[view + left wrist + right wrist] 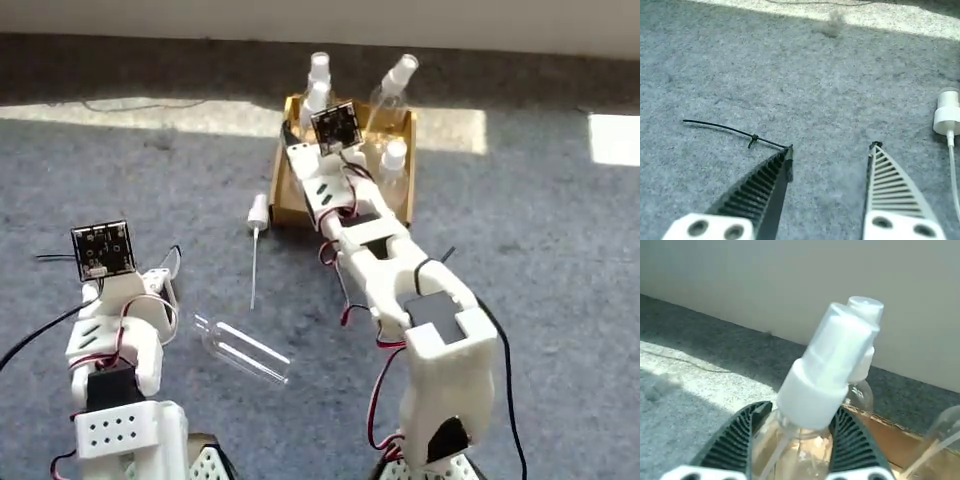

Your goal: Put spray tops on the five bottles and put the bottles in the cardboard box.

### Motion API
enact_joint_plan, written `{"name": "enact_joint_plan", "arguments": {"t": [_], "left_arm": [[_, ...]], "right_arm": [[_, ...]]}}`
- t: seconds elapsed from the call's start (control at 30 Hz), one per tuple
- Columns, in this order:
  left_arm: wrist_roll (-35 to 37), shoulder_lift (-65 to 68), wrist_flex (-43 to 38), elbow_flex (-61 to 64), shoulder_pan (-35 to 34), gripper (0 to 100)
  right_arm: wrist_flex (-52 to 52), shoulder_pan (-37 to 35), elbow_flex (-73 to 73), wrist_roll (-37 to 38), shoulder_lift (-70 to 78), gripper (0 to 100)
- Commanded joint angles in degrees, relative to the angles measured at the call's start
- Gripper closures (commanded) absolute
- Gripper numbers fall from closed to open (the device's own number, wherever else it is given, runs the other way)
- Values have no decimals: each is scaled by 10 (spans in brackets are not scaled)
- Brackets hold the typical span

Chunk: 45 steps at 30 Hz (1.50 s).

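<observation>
Bottle (800, 452) (spray top (827, 365) fitted) in right hand (800, 412), over cardboard box (407, 190)

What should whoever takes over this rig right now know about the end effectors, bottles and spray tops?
Left end effector: open, empty, above the carpet near the loose spray top.
Right end effector: shut on a capped bottle over the cardboard box.
Done: four bottles capped and at the box, the held one included.
Left: the uncapped bottle lying on the carpet needs that top, then boxing.
</observation>
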Motion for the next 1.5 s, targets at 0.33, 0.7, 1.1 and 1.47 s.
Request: {"name": "enact_joint_plan", "arguments": {"t": [0.33, 0.7, 1.1, 1.47], "left_arm": [[-4, -7, -15, -2, -5, 772], [-4, -7, -15, -2, -5, 772], [-4, -7, -15, -1, -4, 772], [-4, -7, -15, -1, -4, 772]], "right_arm": [[-14, 8, -34, 5, -15, 993], [-94, 5, 12, 64, -18, 994], [-107, 5, 33, 65, -35, 994], [-107, -1, 33, 65, -32, 994]]}}
